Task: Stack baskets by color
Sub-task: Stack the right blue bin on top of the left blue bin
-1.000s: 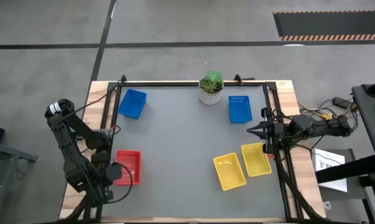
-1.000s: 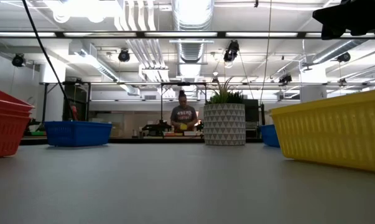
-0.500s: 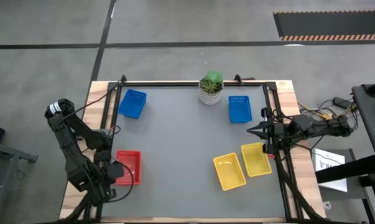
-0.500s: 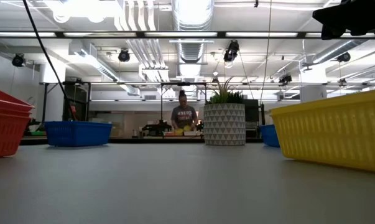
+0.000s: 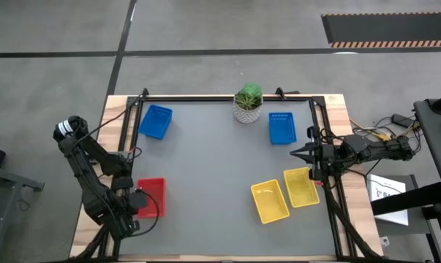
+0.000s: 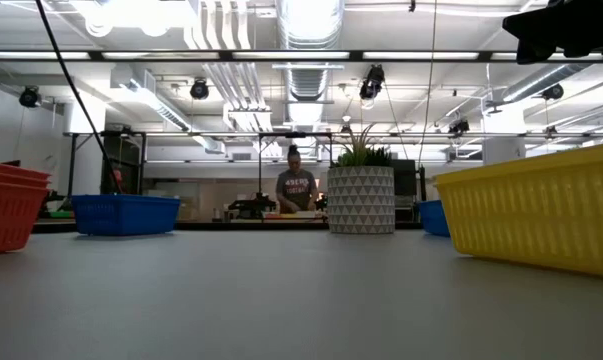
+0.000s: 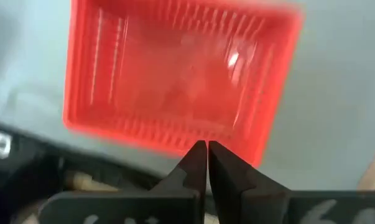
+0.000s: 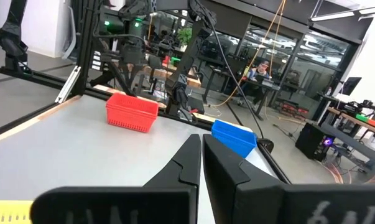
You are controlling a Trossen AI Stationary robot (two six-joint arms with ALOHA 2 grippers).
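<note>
Baskets lie scattered: from overhead we see blue baskets (image 5: 155, 120) at 11 and 1 o'clock, yellow baskets (image 5: 287, 193) apart at 5, unstacked. Level with the desk, red baskets (image 6: 9, 203) look nested. Wrist views: left gripper (image 7: 207, 149) and right gripper (image 8: 201, 142) hold jaws closed, empty.

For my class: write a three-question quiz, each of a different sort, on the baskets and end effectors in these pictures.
1. True or false: the two yellow baskets lie side by side on the right.
2. How many blue baskets show from above?
3. The left end effector is: A) open over a blue basket, B) shut at the red basket, C) holding the plant.

Key:
1. True.
2. Two.
3. B. The right end effector is shut too, at the table's right edge.
</note>
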